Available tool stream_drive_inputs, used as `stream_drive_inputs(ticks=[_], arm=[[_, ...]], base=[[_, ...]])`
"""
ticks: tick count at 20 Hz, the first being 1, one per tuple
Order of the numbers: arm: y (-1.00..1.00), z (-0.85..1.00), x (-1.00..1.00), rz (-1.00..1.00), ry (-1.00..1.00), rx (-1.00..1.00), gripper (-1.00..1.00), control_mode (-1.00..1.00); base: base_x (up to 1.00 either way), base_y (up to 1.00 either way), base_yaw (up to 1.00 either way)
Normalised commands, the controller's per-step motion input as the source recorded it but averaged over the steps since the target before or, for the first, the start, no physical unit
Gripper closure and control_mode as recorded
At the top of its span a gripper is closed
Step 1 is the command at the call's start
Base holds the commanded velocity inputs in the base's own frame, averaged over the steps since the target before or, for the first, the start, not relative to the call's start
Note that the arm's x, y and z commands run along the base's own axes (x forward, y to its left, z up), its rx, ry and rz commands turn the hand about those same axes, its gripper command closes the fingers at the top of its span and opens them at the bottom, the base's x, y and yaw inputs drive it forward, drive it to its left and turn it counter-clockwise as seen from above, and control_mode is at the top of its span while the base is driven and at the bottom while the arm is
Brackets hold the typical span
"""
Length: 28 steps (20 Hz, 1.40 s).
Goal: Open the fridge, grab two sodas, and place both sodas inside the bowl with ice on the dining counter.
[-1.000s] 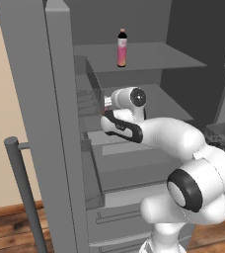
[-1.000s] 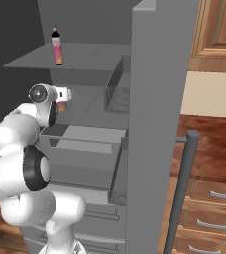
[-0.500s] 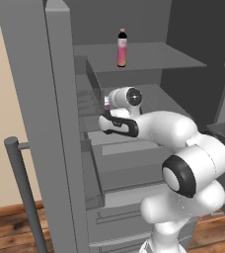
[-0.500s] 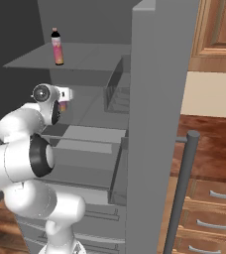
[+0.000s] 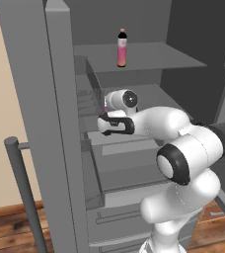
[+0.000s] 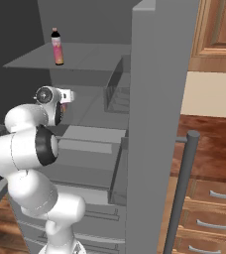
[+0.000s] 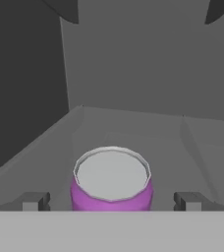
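The fridge [image 5: 30, 99] stands open, its grey door [image 6: 154, 99] swung out. On the upper shelf stands a slim pink bottle with a pink cap [image 5: 122, 48] [image 6: 58, 47]. A short purple can [image 7: 112, 179] sits on the middle shelf, seen from above and behind in the hand view. My gripper [image 7: 112, 201] is open, and its fingertips [image 7: 35, 201] stand to either side of the can without touching it. In the base views my white arm [image 5: 159, 123] reaches into the middle shelf, with the hand [image 6: 53, 99] hiding the fingers. The bowl with ice and the dining counter are out of view.
A dark bar handle [image 5: 20, 188] rises on the near door, another [image 6: 184, 188] on the other door. Fridge drawers [image 5: 124, 173] jut out below the arm. Brown wooden cabinets [image 6: 219, 30] and drawers [image 6: 209, 208] stand to the right.
The arm's elbow has swung up and toward the fridge, while the hand has hardly shifted on the middle shelf. The jaws stayed open.
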Motion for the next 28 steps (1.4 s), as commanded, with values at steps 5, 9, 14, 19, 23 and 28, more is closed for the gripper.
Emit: stream_drive_inputs(ticks=[5, 9, 14, 19, 23, 28], arm=[[0.05, -0.17, 0.2, 0.0, 0.0, 0.0, -1.0, -1.0], [0.07, -0.19, 0.16, 0.0, 0.0, 0.0, 1.0, -1.0], [0.03, -0.08, 0.04, 0.0, 0.01, 0.0, 1.0, -1.0], [0.0, -0.01, 0.0, 0.0, 0.0, 0.0, 1.0, -1.0], [0.0, 0.16, -0.19, 0.0, -0.05, 0.03, 1.0, -1.0], [-0.02, 0.16, -0.48, 0.0, -0.1, 0.06, 1.0, -1.0]], base=[[0.0, 0.0, 0.0], [0.0, 0.0, 0.0], [0.0, 0.0, 0.0], [0.0, 0.0, 0.0], [0.0, 0.0, 0.0], [0.0, 0.0, 0.0]])
